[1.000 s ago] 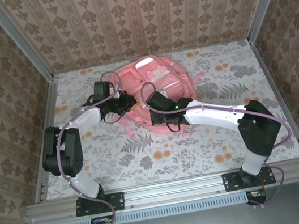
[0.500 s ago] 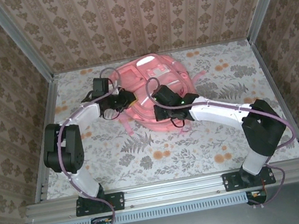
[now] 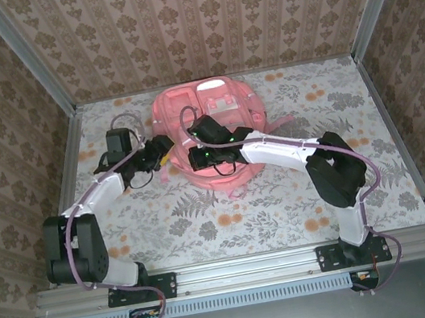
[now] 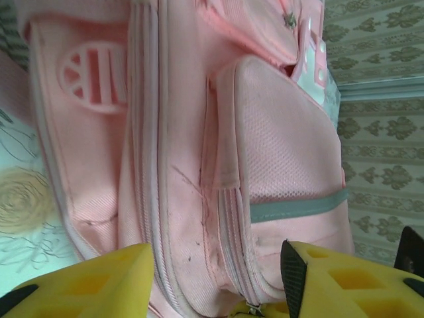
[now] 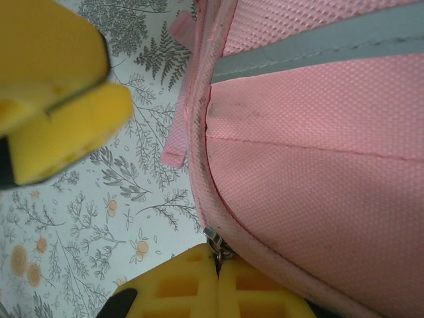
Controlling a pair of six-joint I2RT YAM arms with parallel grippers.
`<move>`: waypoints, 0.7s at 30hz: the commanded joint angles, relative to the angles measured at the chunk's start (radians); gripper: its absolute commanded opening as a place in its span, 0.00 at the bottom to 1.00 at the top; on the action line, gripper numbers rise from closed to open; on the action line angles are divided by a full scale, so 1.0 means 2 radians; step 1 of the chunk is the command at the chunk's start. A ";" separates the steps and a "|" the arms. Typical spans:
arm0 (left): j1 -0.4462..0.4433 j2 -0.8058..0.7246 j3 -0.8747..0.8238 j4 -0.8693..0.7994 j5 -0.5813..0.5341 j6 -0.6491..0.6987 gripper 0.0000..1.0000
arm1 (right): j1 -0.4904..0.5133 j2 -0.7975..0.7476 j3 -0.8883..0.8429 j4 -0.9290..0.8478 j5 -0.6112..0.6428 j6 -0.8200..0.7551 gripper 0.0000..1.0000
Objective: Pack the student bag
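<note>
Lying at the far middle of the table [image 3: 347,185]: student bag [image 3: 214,118], long axis roughly near to far, front pockets up. Sits just right of the left gripper [image 4: 217,265], jaws apart, facing the bag's left side, clamping nothing. Closer in: right gripper [image 5: 217,278], pinched tight on the zipper pull [image 5: 213,244] at the near-left seam.

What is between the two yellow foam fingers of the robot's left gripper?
In the left wrist view, the soft pink fabric backpack: its zipped edge fills the gap between the left gripper's open fingers.
</note>
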 commanded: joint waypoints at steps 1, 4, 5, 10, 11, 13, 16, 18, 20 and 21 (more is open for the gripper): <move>-0.014 0.006 -0.003 0.051 0.036 -0.040 0.55 | 0.002 0.002 0.017 0.004 -0.030 -0.018 0.00; -0.025 0.024 0.010 0.056 0.036 -0.044 0.53 | 0.001 -0.003 0.008 0.005 -0.032 -0.020 0.00; -0.028 0.033 0.013 0.062 0.039 -0.049 0.52 | 0.001 -0.004 0.005 0.005 -0.032 -0.019 0.00; -0.039 0.066 0.017 0.072 0.050 -0.069 0.46 | 0.002 -0.010 -0.002 0.006 -0.028 -0.017 0.00; -0.039 0.070 0.014 0.076 0.052 -0.071 0.44 | 0.002 -0.011 -0.004 0.004 -0.025 -0.017 0.00; -0.039 0.074 0.011 0.080 0.051 -0.072 0.39 | 0.002 -0.014 -0.008 0.003 -0.018 -0.016 0.00; -0.038 0.075 0.014 0.075 0.042 -0.066 0.25 | 0.001 -0.023 -0.015 -0.010 -0.002 -0.017 0.00; -0.036 0.072 0.020 0.057 0.023 -0.050 0.12 | 0.001 -0.035 -0.024 -0.025 0.019 -0.022 0.00; -0.032 0.070 0.023 0.042 0.011 -0.034 0.02 | 0.002 -0.050 -0.036 -0.045 0.048 -0.029 0.00; -0.029 0.071 0.025 0.040 0.012 -0.028 0.00 | 0.001 -0.057 -0.044 -0.056 0.066 -0.035 0.00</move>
